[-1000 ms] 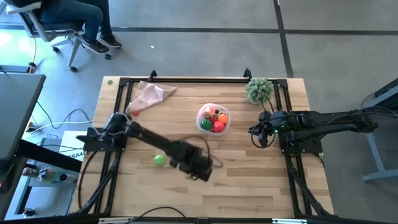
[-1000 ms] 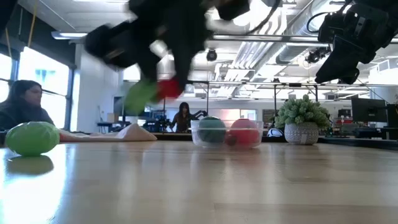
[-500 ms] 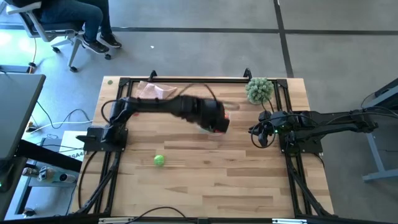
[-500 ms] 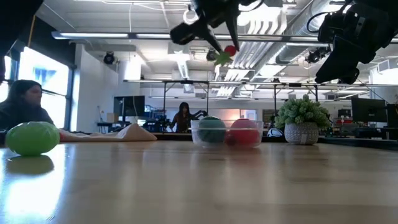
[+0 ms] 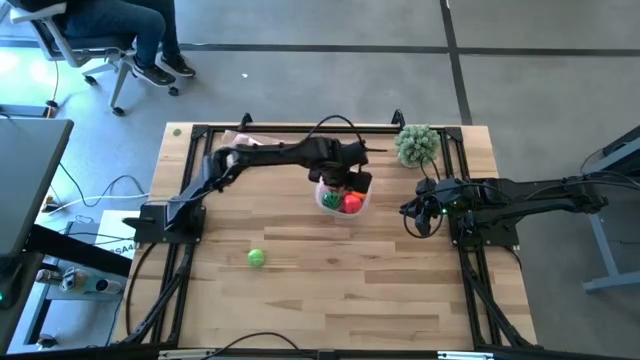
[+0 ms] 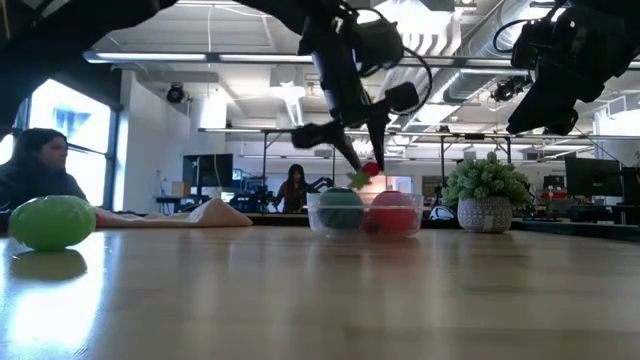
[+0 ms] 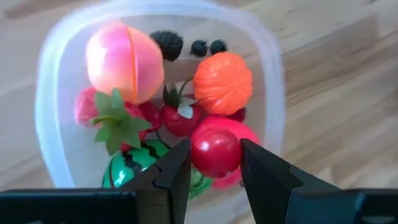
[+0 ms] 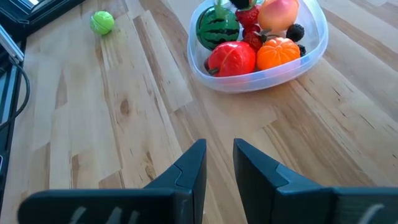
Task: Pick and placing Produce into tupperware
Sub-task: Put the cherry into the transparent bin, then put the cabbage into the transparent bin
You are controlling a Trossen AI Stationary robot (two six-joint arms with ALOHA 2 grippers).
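The tupperware stands right of the table's middle, toward the far edge. It holds an orange ball, a pink-orange ball, a striped green ball, red pieces and dark berries. My left gripper hovers just above it, shut on a small red round piece. The low view shows that piece slightly above the tupperware's rim. A lone green ball rests on the table, near and to the left. My right gripper waits open at the table's right, empty. My left gripper pinches the small red piece between its two fingers, one on each side. The fingers slant down from above. The piece is lifted clear, hanging over the fruit inside the tupperware.
A bushy pale-green plant in a pot stands at the far right corner. A beige cloth lies at the far left, partly under my left arm. People sit in the room beyond the table. Bare wood lies along the near side.
My left gripper has carried the red piece from the table's near middle up and toward the far right. It then came down until it hung just over the tupperware. It stayed shut on the piece throughout. The green ball and my right arm kept still.
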